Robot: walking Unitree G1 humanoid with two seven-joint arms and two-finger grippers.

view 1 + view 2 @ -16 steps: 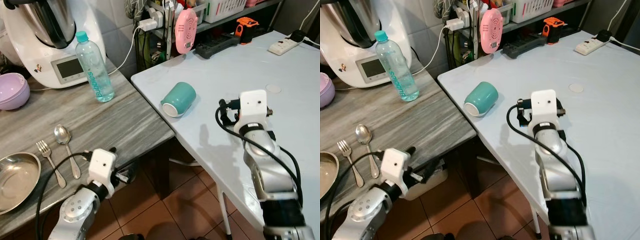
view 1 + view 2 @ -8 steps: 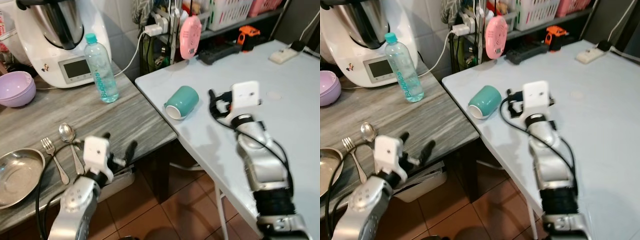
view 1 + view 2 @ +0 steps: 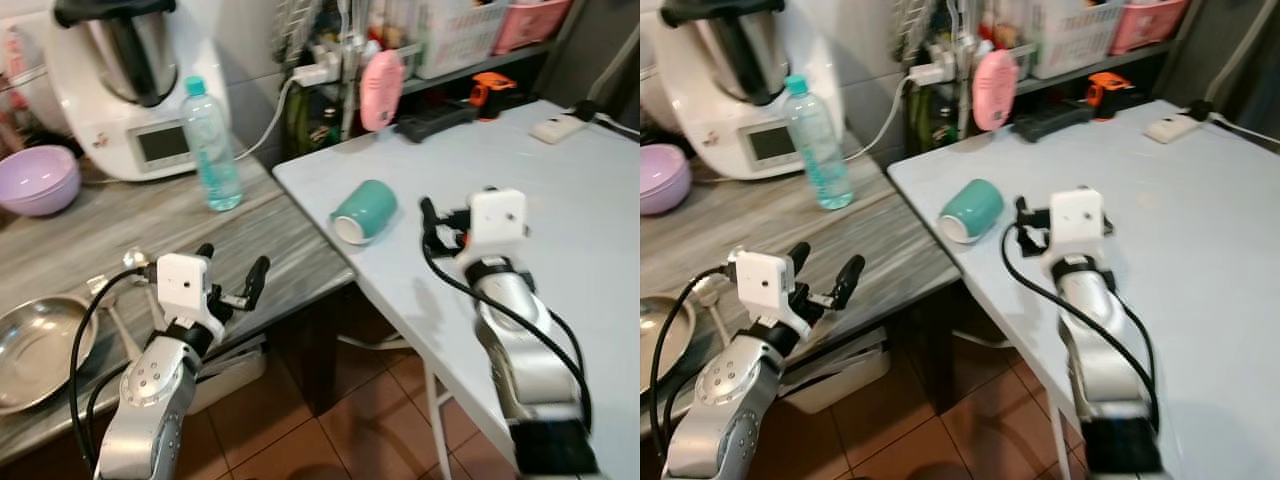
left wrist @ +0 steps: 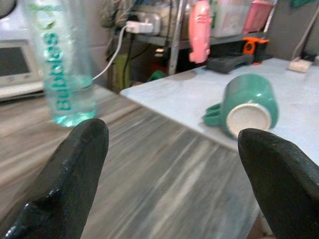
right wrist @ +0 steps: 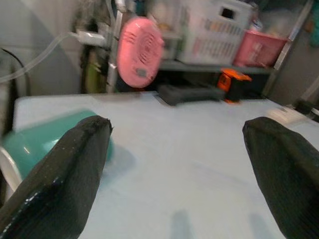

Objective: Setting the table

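A teal mug [image 3: 363, 210] lies on its side mid-frame near the pale blue table's [image 3: 560, 190] left edge, base toward lower left (handle visible in the left wrist view). Left gripper [image 3: 232, 281] hovers spread above the grey wooden counter [image 3: 120, 225] at lower left; right gripper [image 5: 174, 164], spread too, hovers right of the mug.

Silver arms, blk cables, wht wrists.

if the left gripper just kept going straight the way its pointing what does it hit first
Probably the green mug. The left gripper hangs open over the grey wooden counter, and its wrist view looks across to the mug lying on its side on the white table, toward the right finger. The bottle sits off to the other side. Depth is unclear.
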